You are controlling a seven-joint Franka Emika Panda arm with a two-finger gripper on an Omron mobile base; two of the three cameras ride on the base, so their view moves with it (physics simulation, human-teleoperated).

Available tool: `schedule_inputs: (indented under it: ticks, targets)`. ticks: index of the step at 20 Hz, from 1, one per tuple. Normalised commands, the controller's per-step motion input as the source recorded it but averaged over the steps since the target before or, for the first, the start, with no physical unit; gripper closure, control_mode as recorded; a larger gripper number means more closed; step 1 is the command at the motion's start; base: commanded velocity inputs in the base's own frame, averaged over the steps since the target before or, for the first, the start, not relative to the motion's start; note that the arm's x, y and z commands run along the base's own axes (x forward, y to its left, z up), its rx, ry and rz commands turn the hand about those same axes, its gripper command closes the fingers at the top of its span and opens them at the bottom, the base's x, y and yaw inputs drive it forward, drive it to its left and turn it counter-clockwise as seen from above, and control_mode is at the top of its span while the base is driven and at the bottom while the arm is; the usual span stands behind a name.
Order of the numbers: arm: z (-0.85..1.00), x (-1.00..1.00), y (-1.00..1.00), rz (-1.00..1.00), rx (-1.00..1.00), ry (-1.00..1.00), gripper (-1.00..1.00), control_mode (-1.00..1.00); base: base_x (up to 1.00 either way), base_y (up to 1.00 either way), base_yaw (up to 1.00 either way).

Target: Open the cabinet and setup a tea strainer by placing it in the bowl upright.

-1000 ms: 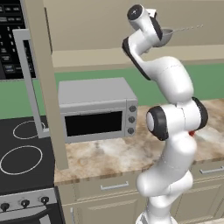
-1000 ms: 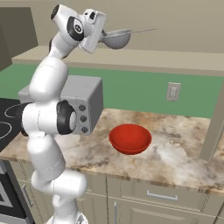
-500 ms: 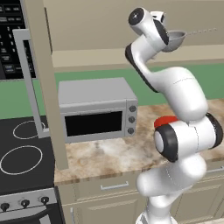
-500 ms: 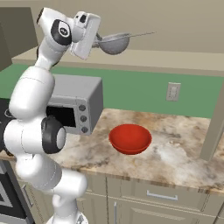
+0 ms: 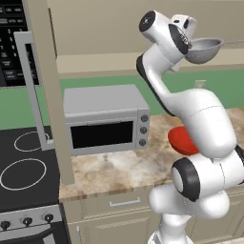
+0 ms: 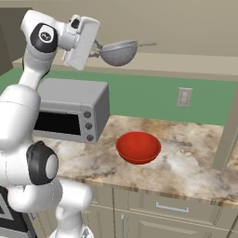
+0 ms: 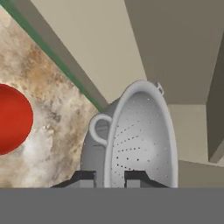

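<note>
High above the bowl (image 6: 138,147), tool (image 6: 96,48) grips tea strainer (image 6: 119,52) rim.

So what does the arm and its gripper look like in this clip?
The arm is glossy white, built of rounded segments with dark grey to black joint rings and round caps. A boxy white hand carries the gripper, which has two small dark, squared fingertips. No cables or readable markings show.

No text, label, brand or number is readable; the pale marks on the black control panel (image 5: 10,33) at upper left are too blurred to read.
</note>
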Motion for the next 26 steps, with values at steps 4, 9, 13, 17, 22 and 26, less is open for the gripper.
schedule_inputs:
  ticks: [4,9,13,17,22,26]
  targets:
    - [0.18,-0.79,0.02,-0.27,0.08,0.00,1.00,-1.00,0.00,0.00,0.00]
    - [0.00,-0.79,0.00,-0.26,0.11,0.00,1.00,-1.00,0.00,0.00,0.00]
    - [0.00,-0.64,0.00,-0.14,0.20,0.00,1.00,-1.00,0.00,0.00,0.00]
    - [0.00,-0.52,-0.10,-0.01,0.21,-0.15,1.00,-1.00,0.00,0.00,0.00]
    - [0.00,-0.48,-0.13,0.00,0.23,-0.21,1.00,-1.00,0.00,0.00,0.00]
    - [0.00,-0.42,-0.20,0.03,0.20,-0.22,1.00,-1.00,0.00,0.00,0.00]
